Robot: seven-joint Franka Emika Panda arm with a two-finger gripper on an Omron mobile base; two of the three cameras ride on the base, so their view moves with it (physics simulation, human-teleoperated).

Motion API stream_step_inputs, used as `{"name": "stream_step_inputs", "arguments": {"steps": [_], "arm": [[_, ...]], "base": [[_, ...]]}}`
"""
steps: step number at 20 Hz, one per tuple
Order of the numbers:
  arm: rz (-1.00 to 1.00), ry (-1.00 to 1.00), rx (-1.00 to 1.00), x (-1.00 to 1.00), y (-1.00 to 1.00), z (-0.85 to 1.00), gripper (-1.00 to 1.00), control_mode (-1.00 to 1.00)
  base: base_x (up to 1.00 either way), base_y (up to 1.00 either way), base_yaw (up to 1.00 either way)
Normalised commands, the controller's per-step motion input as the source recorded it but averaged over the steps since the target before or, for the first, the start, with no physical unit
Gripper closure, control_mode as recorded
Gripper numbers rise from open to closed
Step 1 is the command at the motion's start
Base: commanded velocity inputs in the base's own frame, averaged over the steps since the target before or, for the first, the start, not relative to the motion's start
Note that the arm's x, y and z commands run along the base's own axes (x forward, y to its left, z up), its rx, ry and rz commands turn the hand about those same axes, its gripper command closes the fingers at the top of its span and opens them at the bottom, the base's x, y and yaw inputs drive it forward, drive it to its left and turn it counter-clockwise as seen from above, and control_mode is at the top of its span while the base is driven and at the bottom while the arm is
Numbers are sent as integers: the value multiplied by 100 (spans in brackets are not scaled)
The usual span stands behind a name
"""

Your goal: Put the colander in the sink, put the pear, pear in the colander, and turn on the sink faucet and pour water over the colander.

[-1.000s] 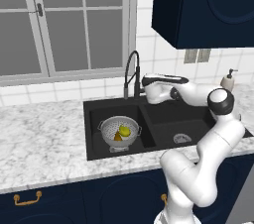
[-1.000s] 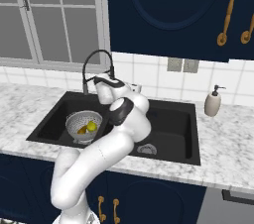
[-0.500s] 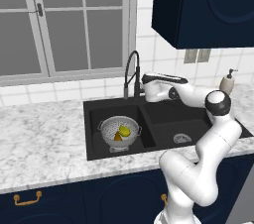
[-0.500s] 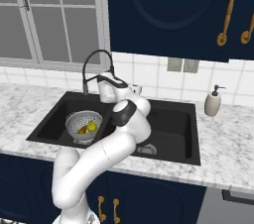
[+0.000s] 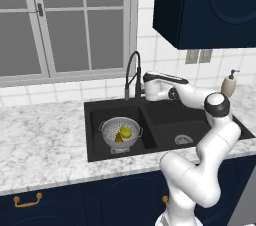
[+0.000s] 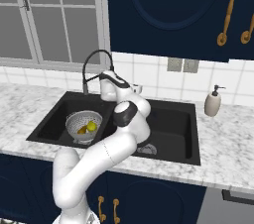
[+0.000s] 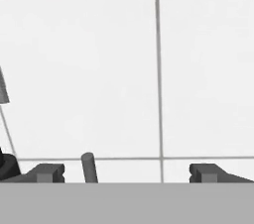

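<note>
Colander (image 5: pixel 120 132) silver, perforated (two pears (image 5: pixel 122 134) inside), in left sink (image 5: pixel 150 107) basin, gripper (image 7: pixel 126 172) spread wide beside faucet (image 5: pixel 132 74)

no text, label, brand, number or sign can be read anywhere in these views.

I've got the grey-white marble table (image 5: pixel 45 145) running under the window, the black double sink (image 5: pixel 165 115) sunk into it, the black faucet (image 5: pixel 133 72) rising behind the basins, and a beige soap dispenser (image 6: pixel 213 102) standing at the right.
</note>
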Motion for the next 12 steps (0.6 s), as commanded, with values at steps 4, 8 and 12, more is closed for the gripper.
{"name": "stream_step_inputs", "arguments": {"steps": [4, 8, 12], "arm": [[0, 0, 0, 11, 0, 0, -100, -100], [0, 0, 0, 2, -21, 0, -100, -100], [0, 0, 0, 0, -18, 0, -100, -100]], "base": [[0, 0, 0], [0, 0, 0], [0, 0, 0]]}}
